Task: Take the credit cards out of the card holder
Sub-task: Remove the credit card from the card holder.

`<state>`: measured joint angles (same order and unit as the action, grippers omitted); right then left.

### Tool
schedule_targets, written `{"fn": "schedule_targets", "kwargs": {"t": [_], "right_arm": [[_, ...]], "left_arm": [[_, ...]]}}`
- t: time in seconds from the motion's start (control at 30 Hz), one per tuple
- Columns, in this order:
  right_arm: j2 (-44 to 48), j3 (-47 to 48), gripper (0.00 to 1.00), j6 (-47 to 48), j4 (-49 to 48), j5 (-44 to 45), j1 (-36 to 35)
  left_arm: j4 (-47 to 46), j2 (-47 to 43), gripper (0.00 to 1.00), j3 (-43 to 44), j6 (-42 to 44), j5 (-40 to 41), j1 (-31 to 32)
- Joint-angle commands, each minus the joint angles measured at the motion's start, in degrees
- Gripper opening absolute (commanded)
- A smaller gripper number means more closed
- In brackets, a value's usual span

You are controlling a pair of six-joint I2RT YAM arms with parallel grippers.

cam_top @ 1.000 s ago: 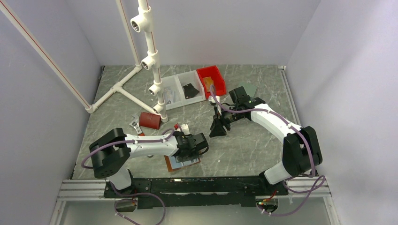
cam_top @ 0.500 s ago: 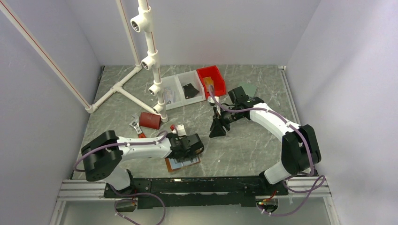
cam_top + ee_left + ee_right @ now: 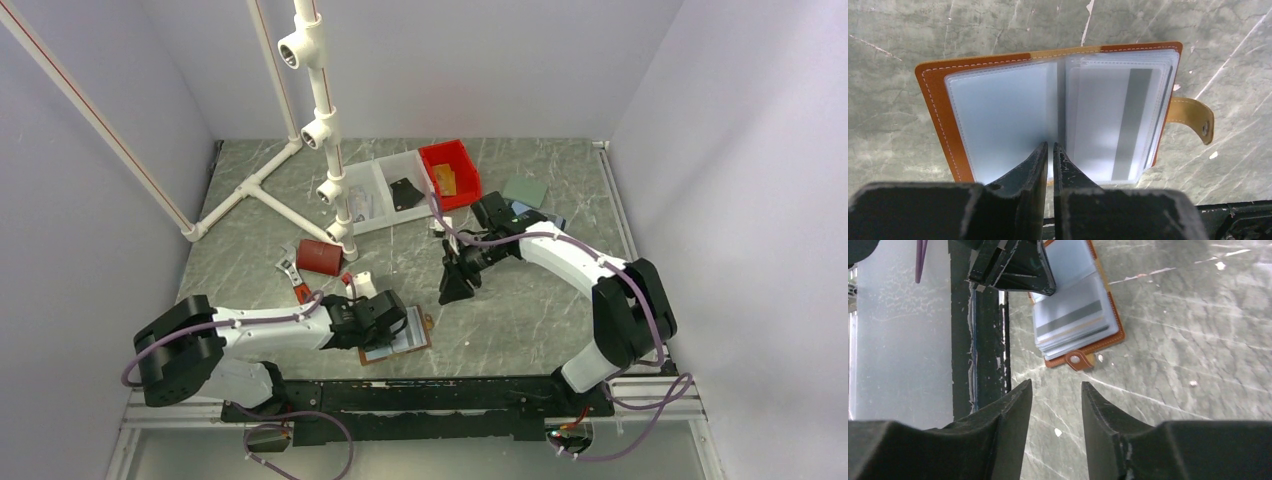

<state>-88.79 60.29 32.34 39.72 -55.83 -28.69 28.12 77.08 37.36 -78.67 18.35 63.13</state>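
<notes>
Under left hand (image 3: pixel 1050 148), open card holder (image 3: pixel 998 107).

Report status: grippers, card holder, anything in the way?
Left gripper closed at centre fold of card holder, grip unclear. Right gripper open, empty, apart from holder. Holder lies open, striped card in sleeve. Nothing else across it.

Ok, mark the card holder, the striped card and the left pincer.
card holder (image 3: pixel 998 115), left wrist view, left clear sleeve.
striped card (image 3: pixel 1095 125), left wrist view, pale face beside stripe.
left pincer (image 3: pixel 1050 146), left wrist view, between its fingertips.
</notes>
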Motion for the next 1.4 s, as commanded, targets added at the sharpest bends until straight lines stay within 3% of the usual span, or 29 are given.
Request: {"fn": "schedule_targets", "kwargs": {"t": [0.0,0.17,0.4,0.53,0.9,1.37], "right_arm": [[-1.63,0.89,0.41,-0.51,-2.5,-1.05,-3.16],[-4.62,1.27,0.36,-3.13,-4.25,-0.59,-6.76],[-9.15,1.88,0.12,-8.48,-7.77,1.24,-10.27],[-11.8,2.33,0.07,-12.48,-10.05,1.4,-11.48],[-17.33,2.52,0.18,-20.41,-14.61,0.29,-11.57],[-18.51,3.69,0.31,-21.54,-13.91,4.89,-11.5]], "left_arm": [[-2.61,-2.47,0.13,-1.7,1.9,-0.72,-0.71],[-4.99,-3.51,0.09,-4.38,1.67,-0.71,-1.1],[-6.49,-3.46,0.03,-6.28,1.44,-1.13,-1.52],[-8.65,-3.91,0.02,-7.47,2.03,-1.47,-1.6],[-14.48,-1.62,0.02,-9.0,2.75,-3.48,-1.7],[-14.86,-2.85,0.03,-9.5,3.23,-3.98,-2.05]]}}
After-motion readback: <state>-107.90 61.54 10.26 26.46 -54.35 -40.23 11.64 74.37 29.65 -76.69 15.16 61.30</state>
